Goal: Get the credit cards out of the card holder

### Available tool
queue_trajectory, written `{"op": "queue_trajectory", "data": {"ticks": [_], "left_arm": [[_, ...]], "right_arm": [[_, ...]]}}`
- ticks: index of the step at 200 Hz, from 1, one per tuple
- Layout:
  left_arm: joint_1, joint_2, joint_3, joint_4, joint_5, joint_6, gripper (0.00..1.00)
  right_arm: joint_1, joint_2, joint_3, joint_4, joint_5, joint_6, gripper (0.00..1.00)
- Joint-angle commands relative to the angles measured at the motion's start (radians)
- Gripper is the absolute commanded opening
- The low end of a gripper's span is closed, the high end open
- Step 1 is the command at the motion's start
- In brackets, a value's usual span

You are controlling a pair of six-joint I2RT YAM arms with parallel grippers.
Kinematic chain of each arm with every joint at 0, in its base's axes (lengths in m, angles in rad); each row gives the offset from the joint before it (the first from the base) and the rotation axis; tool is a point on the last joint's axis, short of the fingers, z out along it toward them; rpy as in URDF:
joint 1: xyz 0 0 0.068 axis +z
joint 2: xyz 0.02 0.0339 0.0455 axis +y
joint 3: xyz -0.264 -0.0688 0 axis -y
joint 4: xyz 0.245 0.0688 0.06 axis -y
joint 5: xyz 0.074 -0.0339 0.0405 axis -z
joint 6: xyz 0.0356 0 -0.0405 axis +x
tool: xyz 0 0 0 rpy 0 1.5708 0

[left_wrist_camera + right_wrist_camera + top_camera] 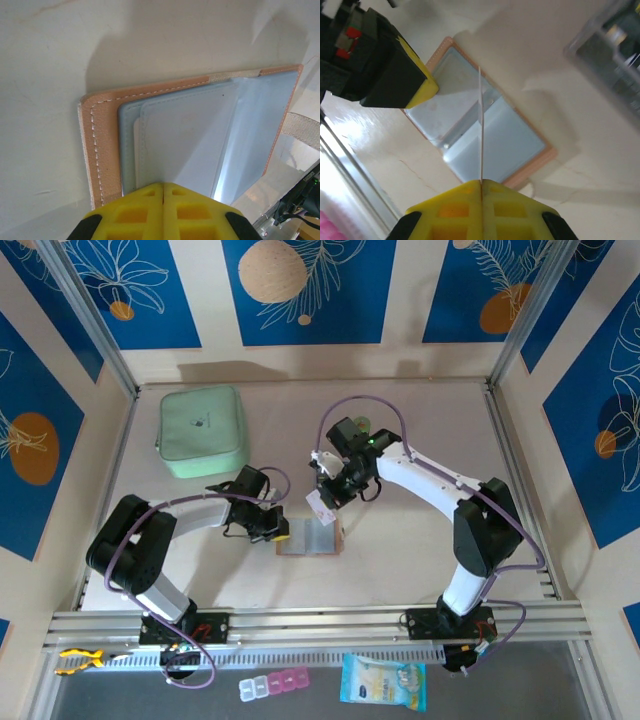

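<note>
I see card holder [190, 135] ahead of left gripper [163, 189]: tan edge, white stitching, grey-blue pockets; pads [132, 212] yellow.

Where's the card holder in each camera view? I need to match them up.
Top external: card holder lies open at the centre of the table.
Left wrist: mid-frame, just beyond the left tool.
Right wrist: mid-frame, behind the edge-on credit card.
Shared landmark: left tool's yellow tip at the holder's edge.
</note>
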State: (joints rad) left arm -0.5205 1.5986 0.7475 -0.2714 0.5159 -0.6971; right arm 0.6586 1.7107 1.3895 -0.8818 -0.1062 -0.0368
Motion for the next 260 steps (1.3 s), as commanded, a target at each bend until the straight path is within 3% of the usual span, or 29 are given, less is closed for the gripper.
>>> {"op": "queue_trajectory", "data": {"ticks": [1, 53, 92, 144, 204, 260], "left_arm": [[-0.004, -0.014, 0.014, -0.064, -0.021, 0.014, 0.11], [-0.004, -0.051, 0.033, -0.094, -0.027, 0.015, 0.23], [-0.001, -0.082, 0.019, -0.104, -0.041, 0.015, 0.31], [0.008, -0.113, 0.006, -0.111, -0.054, 0.01, 0.41], [0.019, -0.129, -0.017, -0.122, -0.056, 0.01, 0.42], [0.033, -0.138, -0.028, -0.136, -0.057, 0.013, 0.42]], "right_arm": [[-0.005, -0.004, 0.062, -0.103, 0.057, -0.271, 0.0], [-0.061, 0.061, 0.24, -0.208, 0.089, -0.611, 0.0], [-0.157, 0.15, 0.4, -0.269, 0.039, -0.745, 0.0], [-0.23, 0.305, 0.594, -0.313, -0.013, -0.835, 0.0], [-0.276, 0.468, 0.784, -0.366, -0.039, -0.902, 0.0], [-0.292, 0.535, 0.785, -0.349, -0.02, -0.942, 0.0]]}}
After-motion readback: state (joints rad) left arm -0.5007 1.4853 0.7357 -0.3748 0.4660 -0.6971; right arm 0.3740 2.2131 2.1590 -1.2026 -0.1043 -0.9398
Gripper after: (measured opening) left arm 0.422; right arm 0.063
